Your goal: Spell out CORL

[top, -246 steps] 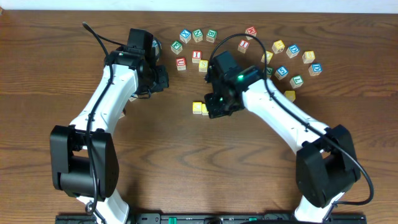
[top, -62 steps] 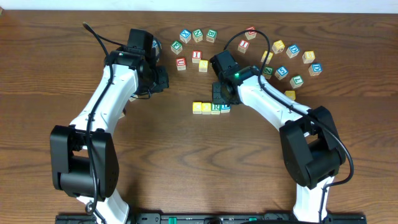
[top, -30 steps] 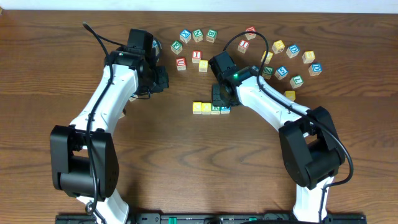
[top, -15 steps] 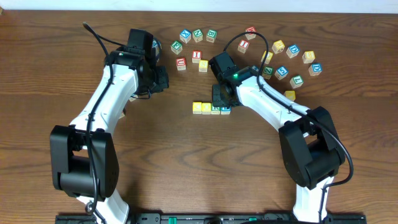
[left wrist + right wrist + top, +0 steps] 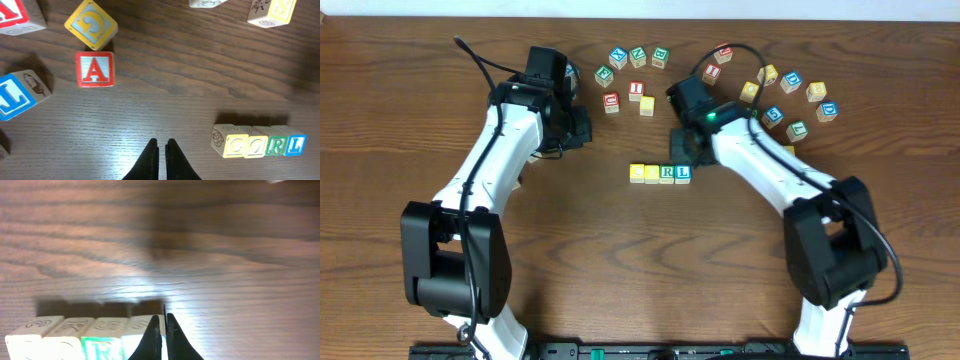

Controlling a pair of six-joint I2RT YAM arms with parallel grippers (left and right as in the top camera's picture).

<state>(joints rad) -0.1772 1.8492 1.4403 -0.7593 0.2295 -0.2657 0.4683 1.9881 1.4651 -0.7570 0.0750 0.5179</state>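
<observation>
Four letter blocks (image 5: 660, 173), touching in a row reading CORL, lie centrally on the surface (image 5: 620, 260). Left pincer (image 5: 161, 146) and right pincer (image 5: 162, 324) are pressed together, empty. Blocks likely light, rigid; grasp opposite flat faces.

Overhead I get bright, even light on the tabletop (image 5: 620, 260), sharp except for the blurred right arm, with soft shadows beside the arms (image 5: 490, 160). Both wrist feeds show a white glare patch on the wood just ahead of the left tool (image 5: 161, 150) and right tool (image 5: 162, 330). The row of blocks (image 5: 85, 335) casts a dark shadow behind it.
</observation>
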